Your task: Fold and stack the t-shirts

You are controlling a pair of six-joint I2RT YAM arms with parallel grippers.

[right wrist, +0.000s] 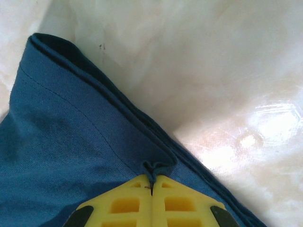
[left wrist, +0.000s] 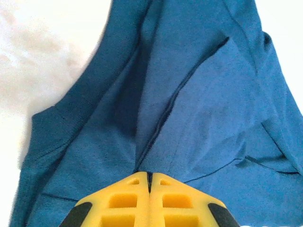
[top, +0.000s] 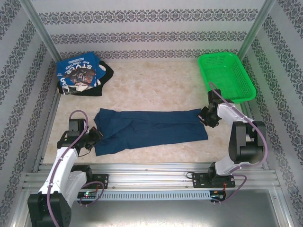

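Observation:
A dark blue t-shirt [top: 151, 128] lies folded into a long band across the middle of the table, no print showing. My left gripper [top: 97, 135] sits at its left end, its yellow fingers [left wrist: 128, 201] pressed together on a crease of the cloth [left wrist: 156, 127]. At the right end my right gripper [top: 204, 117] is shut on a small bunched fold of the hem [right wrist: 158, 166]. At the back left lies a pile of tees: a blue one with white lettering [top: 75, 68], a navy print [top: 85, 78] and a black one [top: 105, 75].
A green plastic mesh basket [top: 226, 75] stands at the back right, just beyond the right arm. Patterned walls close in the table on three sides. A metal rail [top: 151, 172] runs along the near edge.

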